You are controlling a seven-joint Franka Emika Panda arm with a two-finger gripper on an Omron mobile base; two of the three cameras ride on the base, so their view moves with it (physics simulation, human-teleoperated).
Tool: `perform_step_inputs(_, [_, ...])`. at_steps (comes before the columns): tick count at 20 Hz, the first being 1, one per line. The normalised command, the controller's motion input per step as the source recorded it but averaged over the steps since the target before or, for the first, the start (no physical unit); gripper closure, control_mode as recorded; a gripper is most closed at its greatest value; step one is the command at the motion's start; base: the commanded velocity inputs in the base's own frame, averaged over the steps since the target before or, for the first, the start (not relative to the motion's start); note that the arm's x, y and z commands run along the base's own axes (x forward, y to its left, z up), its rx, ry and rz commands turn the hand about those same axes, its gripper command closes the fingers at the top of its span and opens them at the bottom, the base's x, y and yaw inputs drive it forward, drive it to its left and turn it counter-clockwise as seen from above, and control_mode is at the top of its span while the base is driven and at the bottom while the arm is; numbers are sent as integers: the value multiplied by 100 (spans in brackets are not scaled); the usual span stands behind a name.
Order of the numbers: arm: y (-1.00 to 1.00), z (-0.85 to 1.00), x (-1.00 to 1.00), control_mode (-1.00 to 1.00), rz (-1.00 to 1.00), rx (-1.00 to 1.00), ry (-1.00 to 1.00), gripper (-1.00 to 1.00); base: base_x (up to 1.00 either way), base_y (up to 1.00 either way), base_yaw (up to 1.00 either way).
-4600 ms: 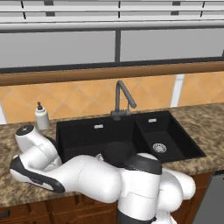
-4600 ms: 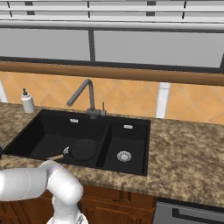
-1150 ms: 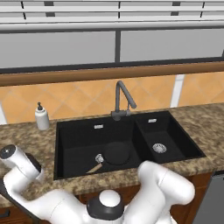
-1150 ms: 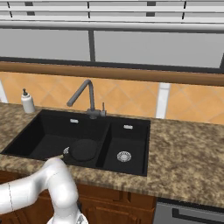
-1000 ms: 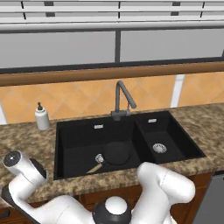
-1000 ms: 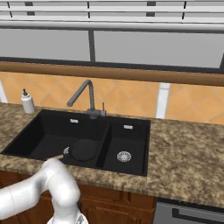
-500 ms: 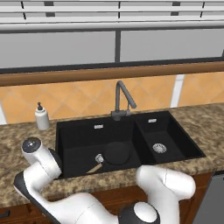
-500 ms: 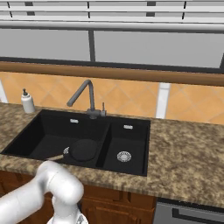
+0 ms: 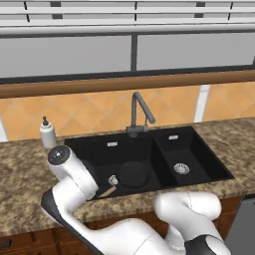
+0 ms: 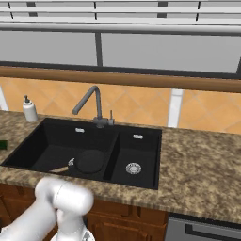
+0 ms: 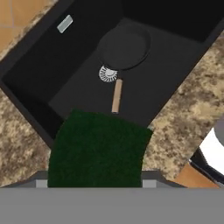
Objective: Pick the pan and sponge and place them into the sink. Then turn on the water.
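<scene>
Landmark: the black double-basin sink [image 9: 199, 164], set in a speckled brown granite counter [image 9: 20, 174].

Pan [image 9: 133, 174] lies flat on the floor of the sink's bigger left bowl, toward the divider w/ the smaller right bowl. Its light wooden handle [image 9: 106, 191] points to the sink's front-left, silvery joint next to the left bowl's round drain [image 11: 107, 74]. In the right base view the pan [image 10: 91, 161] sits in the same bowl, close to the divider. In the hand view the pan [image 11: 124, 46] is seen from above, handle [image 11: 116, 96] running toward the sink's near rim.

Sponge [image 11: 98, 151]: green, fills the lower middle of the hand view, right at the gripper, hanging over the sink's front rim and partly over the left bowl. Looks held up off the counter. Fingertips show on both sides of the sponge, so claw state: open to about the sponge's width; sponge sits between the fingers, clamped.

Right bowl has its own silver drain [image 9: 181, 168], nothing else in it.

Dark grey gooseneck faucet [image 9: 138, 112] stands at the back edge of the sink, at the divider, spout turned over the left bowl. White soap dispenser bottle [image 9: 48, 134] stands on the counter behind the sink's back-left corner, apart from the rim.

White arm's wrist [image 9: 69, 169] is over the sink's left edge in the left base view.
</scene>
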Motion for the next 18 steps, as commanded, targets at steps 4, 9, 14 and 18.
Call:
perform_step_inputs(4, [-100, 2, -47, -100, 2, 0, -13, 100, 0, 0, 0])
perform_step_inputs(9, [-100, 18, -5, -100, 5, 7, -4, 100, 0, 0, 0])
perform_step_inputs(14, [-94, 10, 21, -100, 2, 6, 0, 100, 0, 0, 0])
perform_step_inputs(18, [-37, 0, 46, -100, -7, -1, 0, 100, 0, 0, 0])
